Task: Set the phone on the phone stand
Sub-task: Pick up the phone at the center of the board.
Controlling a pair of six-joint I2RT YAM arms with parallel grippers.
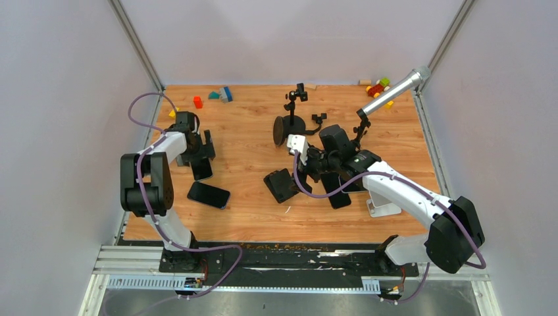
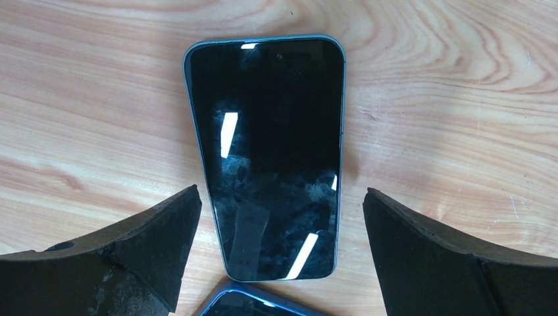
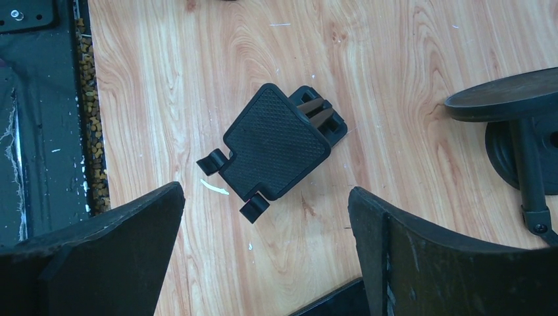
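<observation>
A dark phone (image 2: 266, 158) lies flat, screen up, on the wooden table (image 1: 250, 138); in the top view this phone (image 1: 202, 169) is at the left. My left gripper (image 2: 281, 191) hovers over its near end, open, one finger on each side and not touching it. The black phone stand (image 3: 276, 148) lies flat with its ribbed cradle up, near the table's middle (image 1: 281, 185). Just short of it my right gripper (image 3: 266, 197) stands open with nothing held between its fingers.
A second, blue-edged phone (image 1: 208, 195) lies just nearer than the first, its corner (image 2: 256, 304) showing. A third dark phone (image 1: 337, 192) lies under the right arm. A black tripod on a round base (image 1: 289, 124) stands behind the stand. Toy blocks (image 1: 220, 95) and a silver tube (image 1: 393, 91) lie at the back.
</observation>
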